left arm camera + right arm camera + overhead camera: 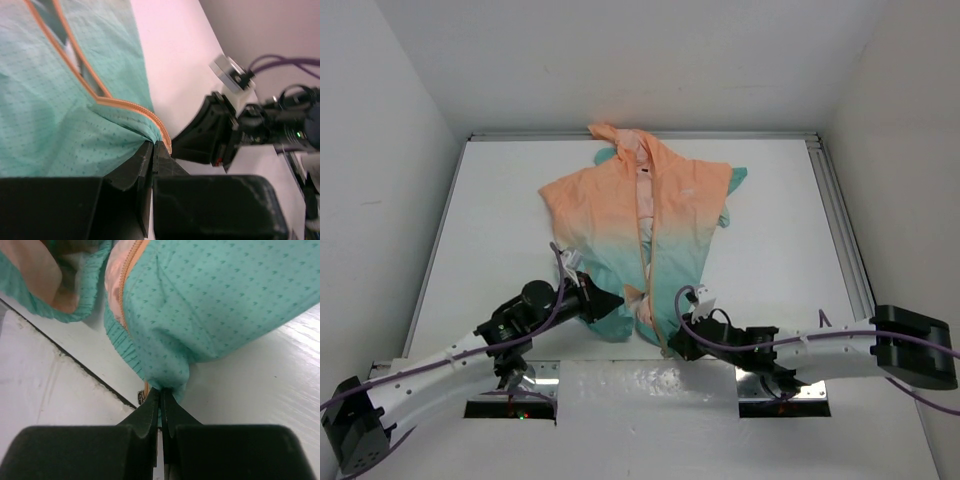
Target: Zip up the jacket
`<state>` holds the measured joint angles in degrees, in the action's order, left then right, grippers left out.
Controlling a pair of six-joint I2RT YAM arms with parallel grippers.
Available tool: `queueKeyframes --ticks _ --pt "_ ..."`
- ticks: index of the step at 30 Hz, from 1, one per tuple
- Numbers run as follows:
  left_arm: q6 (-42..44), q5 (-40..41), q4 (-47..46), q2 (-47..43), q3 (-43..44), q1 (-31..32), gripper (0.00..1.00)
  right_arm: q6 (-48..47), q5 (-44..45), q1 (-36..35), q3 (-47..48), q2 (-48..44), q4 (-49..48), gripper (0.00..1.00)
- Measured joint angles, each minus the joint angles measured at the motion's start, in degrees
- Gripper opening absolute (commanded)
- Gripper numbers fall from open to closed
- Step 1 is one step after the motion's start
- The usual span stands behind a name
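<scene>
On the table (500,200), the jacket (650,210) hem is clamped — by the left end effector (618,301) and the right end effector (672,347).

Left arm (440,362) and right arm (820,345) are white links with chunky black joints, the biggest toward the near edge of the table (770,270). A purple cable (285,60) loops along each. Left gripper (154,146) and right gripper (161,392) are matt black wedges; the right carries a white camera block (232,72).
</scene>
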<state>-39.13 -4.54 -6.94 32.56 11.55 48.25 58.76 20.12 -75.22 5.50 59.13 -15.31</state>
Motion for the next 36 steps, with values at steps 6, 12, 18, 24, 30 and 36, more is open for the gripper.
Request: queueKeyframes --ticks 6,12,18,24,30,36 --pt "1.25 -5.03 -1.38 0.07 -0.07 -0.04 0.0 0.72 -1.31 -0.04 1.07 0.28 1.22 0.32" --pt "1.31 -5.99 -1.29 -0.24 -0.44 -0.09 0.0 1.05 -2.67 -0.7 2.82 -0.76 4.59 0.47" --pt "1.33 -6.1 -0.98 -0.68 -0.44 -0.09 0.0 1.73 -2.84 -1.31 4.17 -1.29 8.57 0.46" --pt "1.31 -6.21 -0.81 -0.52 -1.07 -0.09 0.0 2.89 -1.53 -3.56 7.98 1.27 14.14 0.43" --pt "1.27 -6.34 -1.01 0.07 -1.55 -0.09 0.0 3.43 1.55 -5.99 13.18 4.92 20.0 0.44" --pt "1.22 -6.64 -0.98 0.04 -1.95 -0.09 0.0 4.66 3.04 -6.05 14.97 9.49 23.26 0.43"
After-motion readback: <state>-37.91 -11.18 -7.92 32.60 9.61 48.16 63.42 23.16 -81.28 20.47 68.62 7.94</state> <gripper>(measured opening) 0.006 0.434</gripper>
